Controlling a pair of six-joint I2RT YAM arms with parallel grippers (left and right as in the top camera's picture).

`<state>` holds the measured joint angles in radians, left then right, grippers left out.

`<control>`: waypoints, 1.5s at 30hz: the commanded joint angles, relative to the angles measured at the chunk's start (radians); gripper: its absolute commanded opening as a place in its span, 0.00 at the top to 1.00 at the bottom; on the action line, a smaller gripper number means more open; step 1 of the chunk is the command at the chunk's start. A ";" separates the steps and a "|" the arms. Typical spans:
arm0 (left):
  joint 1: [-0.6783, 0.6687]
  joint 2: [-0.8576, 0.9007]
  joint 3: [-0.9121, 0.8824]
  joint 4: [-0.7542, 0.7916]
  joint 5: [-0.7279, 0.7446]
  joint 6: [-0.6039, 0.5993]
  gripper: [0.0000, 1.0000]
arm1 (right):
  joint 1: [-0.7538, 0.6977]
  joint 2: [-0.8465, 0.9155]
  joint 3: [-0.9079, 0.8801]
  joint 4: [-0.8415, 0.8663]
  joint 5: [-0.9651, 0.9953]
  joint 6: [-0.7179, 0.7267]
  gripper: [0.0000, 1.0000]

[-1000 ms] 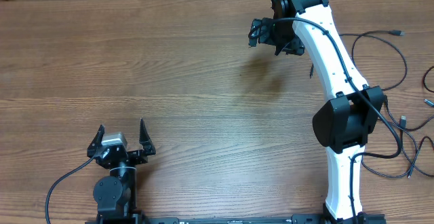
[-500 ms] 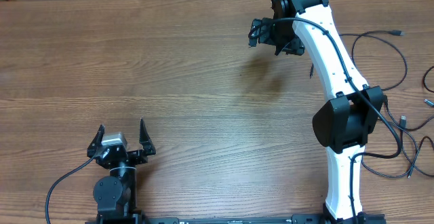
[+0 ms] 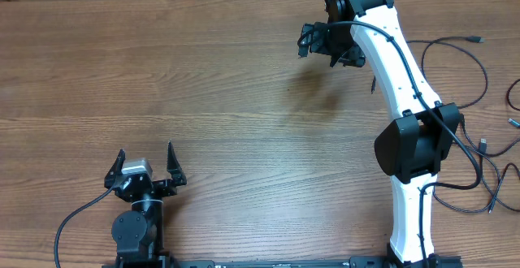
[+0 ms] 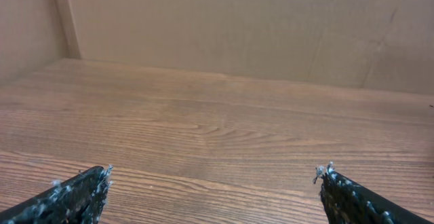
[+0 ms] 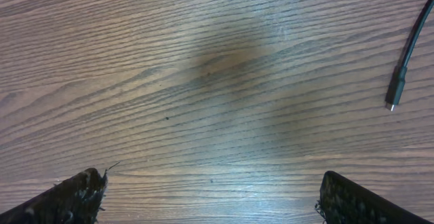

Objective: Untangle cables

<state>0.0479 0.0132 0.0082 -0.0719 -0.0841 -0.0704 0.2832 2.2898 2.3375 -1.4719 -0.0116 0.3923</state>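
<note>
Several thin black cables (image 3: 475, 39) lie in loose loops on the wooden table (image 3: 244, 97) at the far right, some running under the white right arm (image 3: 398, 73). My right gripper (image 3: 329, 49) hangs open over bare wood at the back, left of those loops. In the right wrist view its jaws (image 5: 213, 183) stand wide with nothing between them, and one cable end with a small plug (image 5: 399, 81) lies at the upper right. My left gripper (image 3: 146, 153) is open near the front left, far from the cables, and holds nothing (image 4: 213, 176).
More cable loops and plugs lie at the right edge (image 3: 496, 179), beside the right arm's base (image 3: 414, 146). A cardboard-coloured wall (image 4: 217, 27) stands behind the table in the left wrist view.
</note>
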 commanded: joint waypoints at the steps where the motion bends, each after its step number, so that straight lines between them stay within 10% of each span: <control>1: 0.005 -0.010 -0.002 0.001 -0.013 0.022 0.00 | 0.013 -0.071 0.026 0.003 0.016 -0.002 0.00; 18: 0.005 -0.010 -0.002 0.001 -0.013 0.022 0.00 | 0.089 -0.305 -0.065 0.139 0.140 -0.001 0.00; 45: 0.005 -0.010 -0.002 0.001 -0.013 0.022 0.00 | 0.062 -1.268 -1.597 1.575 0.153 -0.008 0.00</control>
<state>0.0479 0.0132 0.0082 -0.0711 -0.0872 -0.0700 0.3656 1.1221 0.8566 0.0154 0.1284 0.3912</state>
